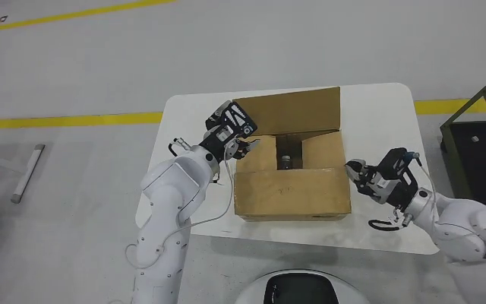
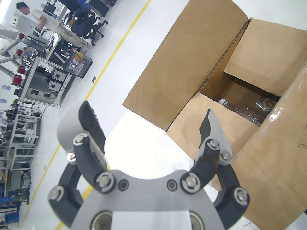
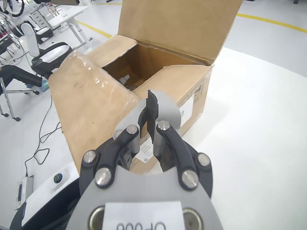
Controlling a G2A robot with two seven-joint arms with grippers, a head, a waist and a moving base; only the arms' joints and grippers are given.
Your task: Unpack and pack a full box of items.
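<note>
Closest to the lens, my left end effector (image 2: 146, 111) hangs with its two ribbed fingers (image 2: 92, 125) spread wide and nothing between them, at the far left corner of the cardboard box (image 1: 292, 199). One finger overlaps the left inner flap (image 2: 185, 126); whether it touches the cardboard I cannot tell.

My right end effector (image 3: 150, 101) is closed, its pads pressed together on the right corner of the box's near flap. It hangs just beside the box's right wall, close to the top edge and toward the near corner.

The box stands near the middle of the white bench (image 1: 380, 106), partly opened. Its far flap (image 3: 180, 17) is raised and leans away from me. Its near flap (image 3: 91, 101) is folded down over the top, and a strip of clear tape (image 3: 96, 72) shines along that flap's edge. Both inner flaps, the left one and the right inner flap (image 2: 261, 56), are folded inward and stop short of each other, leaving a dark gap at the centre.

Through that gap, a clear plastic bottle (image 2: 242, 113) lies on its side inside the box, with a metal flanged part (image 2: 263, 102) just beside it. Both sit low in the box, below the level of the flaps. On the grey floor beyond the bench, a yellow line (image 1: 76, 120) runs from left to right.
</note>
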